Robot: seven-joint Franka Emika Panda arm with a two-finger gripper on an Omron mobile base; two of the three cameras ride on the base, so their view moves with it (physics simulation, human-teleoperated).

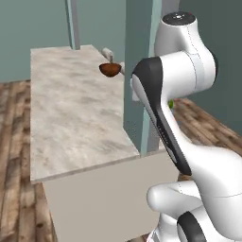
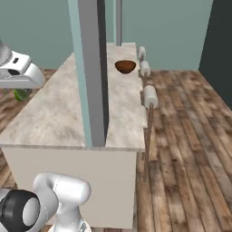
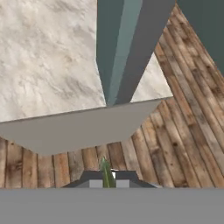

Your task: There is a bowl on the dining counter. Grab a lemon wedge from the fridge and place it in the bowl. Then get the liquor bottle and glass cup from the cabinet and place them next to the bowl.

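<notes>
The hand is pinching a green lemon wedge between its nearly closed fingers above the wooden floor just off the near end of the table, while the brown bowl is sitting far down the table by its stool-side edge.

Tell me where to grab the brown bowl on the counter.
Pinch its rim, coming straight down: the bowl sits upright, mouth up, on the counter, and its round wall offers no flat sides. The pincer is shut on a green wedge, so drop that first.
</notes>
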